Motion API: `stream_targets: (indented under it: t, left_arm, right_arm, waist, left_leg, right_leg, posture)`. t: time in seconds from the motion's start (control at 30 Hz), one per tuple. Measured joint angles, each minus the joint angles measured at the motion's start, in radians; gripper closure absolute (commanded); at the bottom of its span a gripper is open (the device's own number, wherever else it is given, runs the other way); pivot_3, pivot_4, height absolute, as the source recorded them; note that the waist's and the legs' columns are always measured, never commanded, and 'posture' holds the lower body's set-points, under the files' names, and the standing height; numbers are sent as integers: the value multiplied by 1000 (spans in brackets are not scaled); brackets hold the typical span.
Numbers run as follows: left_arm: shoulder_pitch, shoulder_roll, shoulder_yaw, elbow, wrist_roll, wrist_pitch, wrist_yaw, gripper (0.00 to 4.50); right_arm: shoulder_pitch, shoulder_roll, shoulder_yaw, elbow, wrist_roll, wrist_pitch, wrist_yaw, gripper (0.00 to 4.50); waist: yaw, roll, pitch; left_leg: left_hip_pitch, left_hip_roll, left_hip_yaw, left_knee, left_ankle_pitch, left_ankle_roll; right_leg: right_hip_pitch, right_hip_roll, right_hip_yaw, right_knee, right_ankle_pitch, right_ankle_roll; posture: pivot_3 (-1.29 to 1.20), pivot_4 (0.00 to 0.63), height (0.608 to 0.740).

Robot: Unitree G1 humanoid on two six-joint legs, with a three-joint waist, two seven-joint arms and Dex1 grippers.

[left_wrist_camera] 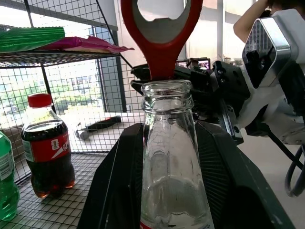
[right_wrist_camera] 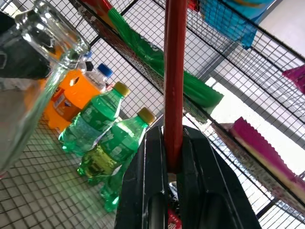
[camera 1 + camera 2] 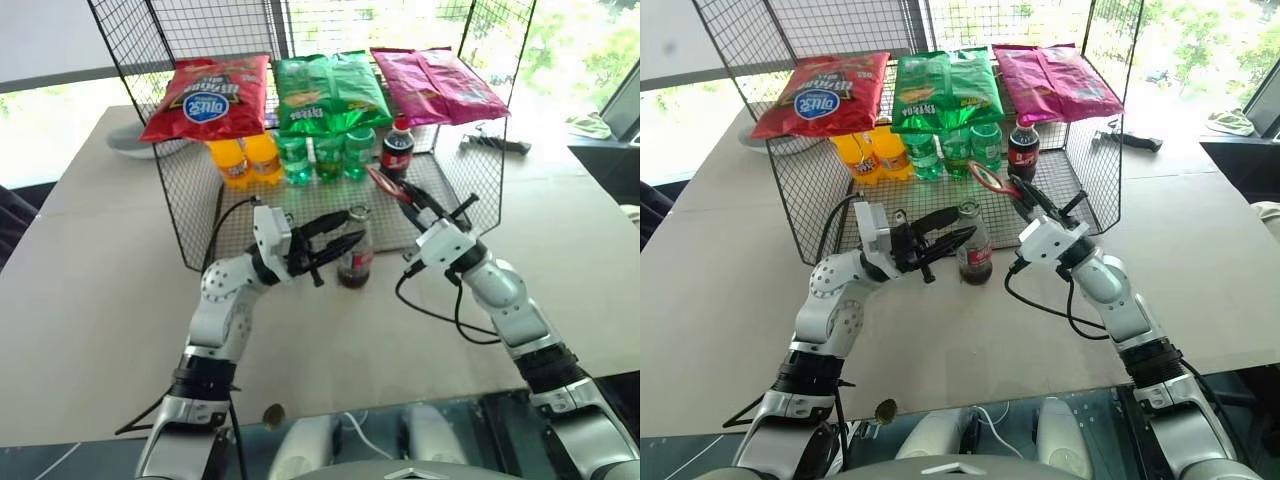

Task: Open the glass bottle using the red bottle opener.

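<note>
Tan table: glass bottle red-labelled; behind, chip bag reading "Dlist".

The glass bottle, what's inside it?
The glass bottle has dark cola in its lower half. Its neck looks clear, with no cap. The left jaws hide part of its side.

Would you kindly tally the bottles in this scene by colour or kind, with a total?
Orange plastic soda bottles: 2
Green plastic soda bottles: 3
Dark plastic cola bottle with red screw cap: 1
Small clear glass bottle, cap already off: 1
Total: 7
</note>
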Motion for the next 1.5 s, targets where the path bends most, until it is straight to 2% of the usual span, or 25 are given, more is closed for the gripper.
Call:
stream_targets:
  t: [0.13,0.2,0.57,1.0,1.27,1.47,1.5]
  left_arm:
    - [18,13,0,33,22,12,10,971]
    - [18,14,0,37,29,15,10,65]
    - [32,30,0,37,30,19,-2,65]
    - [100,93,10,-17,26,60,-20,65]
    - [218,158,57,-52,27,70,-25,65]
    - [319,183,116,-85,26,87,11,65]
    - [338,186,120,-93,26,91,18,14]
  right_arm:
    - [17,21,-6,0,32,22,23,4500]
    - [26,31,-9,0,54,35,34,4500]
    - [98,57,-44,-24,148,108,82,4500]
    - [258,98,-120,-153,373,359,148,4500]
    - [440,23,-142,-293,530,592,265,4500]
    - [526,-28,-171,-359,576,667,320,4500]
    - [538,-34,-174,-366,578,674,325,4083]
  waist:
    - [0,0,2]
    - [0,0,2]
    - [0,0,2]
    - [1,0,2]
    - [2,1,3]
    - [2,1,3]
    - [3,1,3]
  left_leg:
    - [-3,0,0,-3,0,0]
    - [-5,0,0,-5,0,-1]
    - [-9,0,0,-7,0,-1]
    - [-9,1,0,-8,0,-1]
    - [-9,2,0,-12,0,-1]
    - [-9,2,0,-13,0,0]
    - [-9,2,0,-13,0,0]
  right_leg:
    - [-4,0,0,-2,0,0]
    - [-5,0,0,-3,0,0]
    - [-10,0,0,-4,0,0]
    - [-11,0,1,-6,0,0]
    - [-11,-1,0,-9,0,0]
    - [-11,-1,0,-9,0,0]
    - [-11,-1,0,-9,0,0]
  posture:
    - [0,150,740]
    - [0,150,740]
    - [0,150,740]
    - [0,150,740]
    - [0,150,740]
    - [0,150,740]
    - [0,150,740]
